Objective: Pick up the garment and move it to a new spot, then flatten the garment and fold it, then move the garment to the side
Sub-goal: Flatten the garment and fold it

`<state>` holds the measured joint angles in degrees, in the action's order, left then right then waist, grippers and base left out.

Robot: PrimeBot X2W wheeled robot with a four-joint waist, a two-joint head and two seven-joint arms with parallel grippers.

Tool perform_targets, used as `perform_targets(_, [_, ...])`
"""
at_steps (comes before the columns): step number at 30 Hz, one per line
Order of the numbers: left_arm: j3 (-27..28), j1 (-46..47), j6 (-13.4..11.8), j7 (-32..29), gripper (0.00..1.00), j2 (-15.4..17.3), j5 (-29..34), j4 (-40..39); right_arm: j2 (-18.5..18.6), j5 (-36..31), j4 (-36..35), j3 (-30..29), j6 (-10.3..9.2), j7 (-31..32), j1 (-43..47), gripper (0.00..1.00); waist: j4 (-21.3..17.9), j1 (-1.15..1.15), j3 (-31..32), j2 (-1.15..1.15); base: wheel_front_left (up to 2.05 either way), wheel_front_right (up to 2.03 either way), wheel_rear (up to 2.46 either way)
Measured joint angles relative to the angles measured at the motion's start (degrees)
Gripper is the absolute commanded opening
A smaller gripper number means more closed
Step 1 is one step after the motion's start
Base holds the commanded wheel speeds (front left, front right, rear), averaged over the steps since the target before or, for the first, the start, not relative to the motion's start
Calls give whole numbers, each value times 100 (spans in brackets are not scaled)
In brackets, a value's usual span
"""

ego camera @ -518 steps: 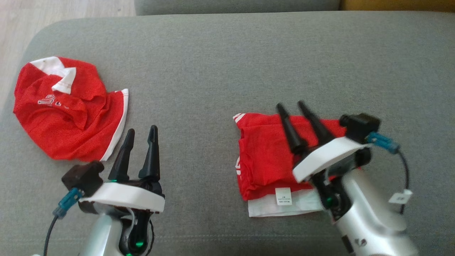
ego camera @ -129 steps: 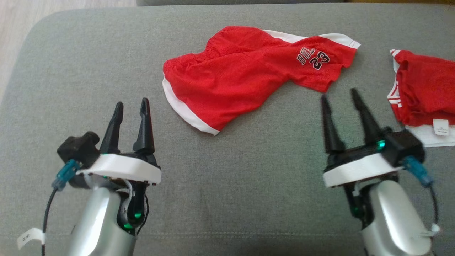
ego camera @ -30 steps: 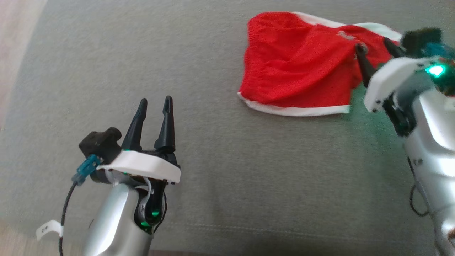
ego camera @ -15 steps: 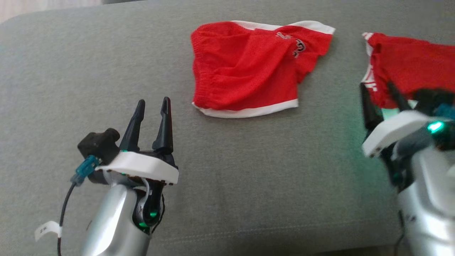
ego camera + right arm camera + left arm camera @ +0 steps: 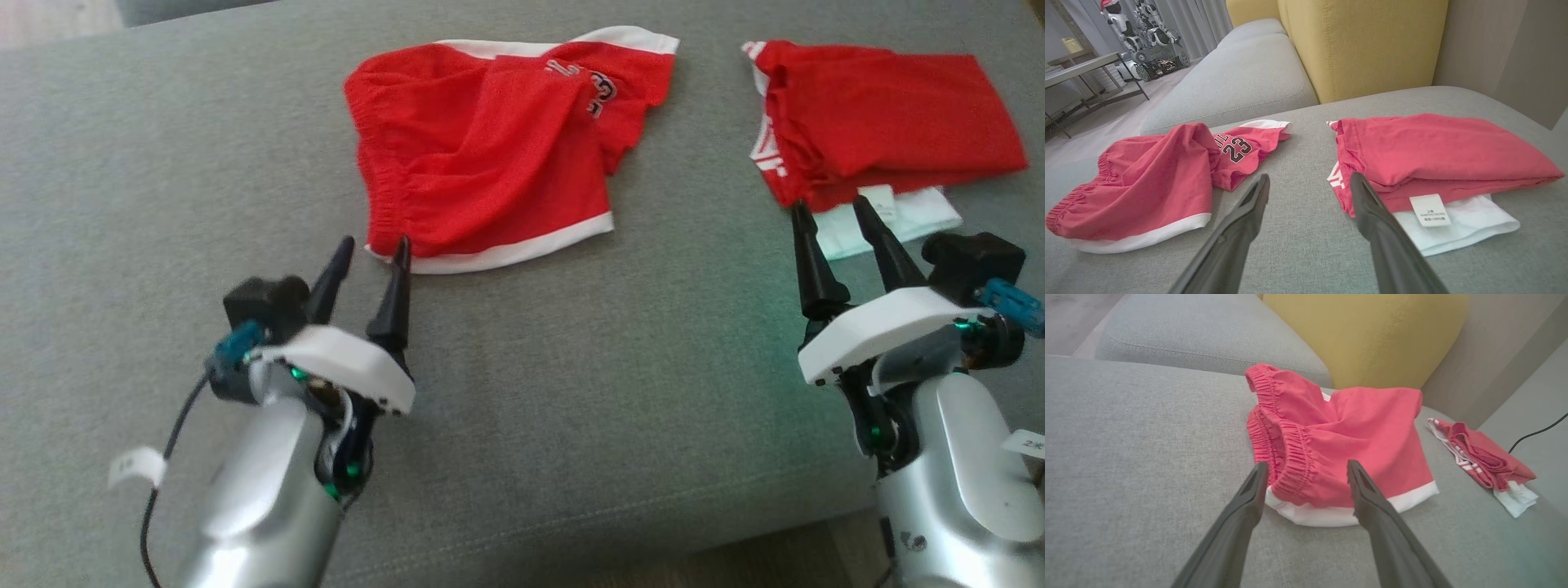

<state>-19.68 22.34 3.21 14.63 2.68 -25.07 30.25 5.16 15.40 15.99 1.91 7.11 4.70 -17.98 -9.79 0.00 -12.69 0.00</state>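
Note:
The garment [image 5: 490,155] is a pair of red mesh shorts with white trim and a "23" print. It lies folded over on the grey sofa seat [image 5: 612,367], upper middle in the head view. My left gripper [image 5: 371,249] is open, its tips just short of the shorts' near-left waistband corner. In the left wrist view the elastic waistband [image 5: 1290,465] shows between the spread fingers [image 5: 1249,502]. My right gripper [image 5: 829,208] is open and holds nothing. It hovers right of the shorts [image 5: 1147,179], tips by another red garment [image 5: 882,114].
That second red garment [image 5: 1437,151], folded with a white layer and a label, lies at the seat's right end. A yellow back cushion [image 5: 1363,41] stands behind both. The seat's front edge [image 5: 653,523] runs along the bottom. A table [image 5: 1081,65] and another robot [image 5: 1139,24] stand farther off.
My right gripper has drawn back from the shorts' right side and now sits beside the folded garment. My left gripper has reached up to the shorts' corner. The head camera has shifted.

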Motion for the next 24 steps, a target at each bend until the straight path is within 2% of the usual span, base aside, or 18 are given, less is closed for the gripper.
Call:
perform_targets(6, [-15,537,-169,-1,100,87,225,860,-77,-35,-57,23,0,0,4,100,-203,0,-80,0,0,0,0])
perform_targets(9, [-116,682,-35,-1,100,93,271,1235,-83,-36,-57,32,0,-14,5,100,-283,0,-106,0,0,0,0])
perform_targets(10, [-163,710,9,-1,25,85,271,1306,-85,-36,-56,30,0,-15,7,100,-287,0,-102,0,0,0,0])
perform_targets(11, [-177,735,42,-1,0,71,269,1366,-87,-38,-55,27,0,-16,8,100,-287,0,-97,0,0,0,0])
perform_targets(16, [-29,815,71,-1,0,69,171,1478,-109,-131,-40,5,0,-18,39,100,-218,0,-53,0,0,0,0])
perform_targets(24, [854,887,-276,1,0,276,319,461,-122,-204,-4,48,0,-25,94,100,-5,0,1,0,0,0,0])
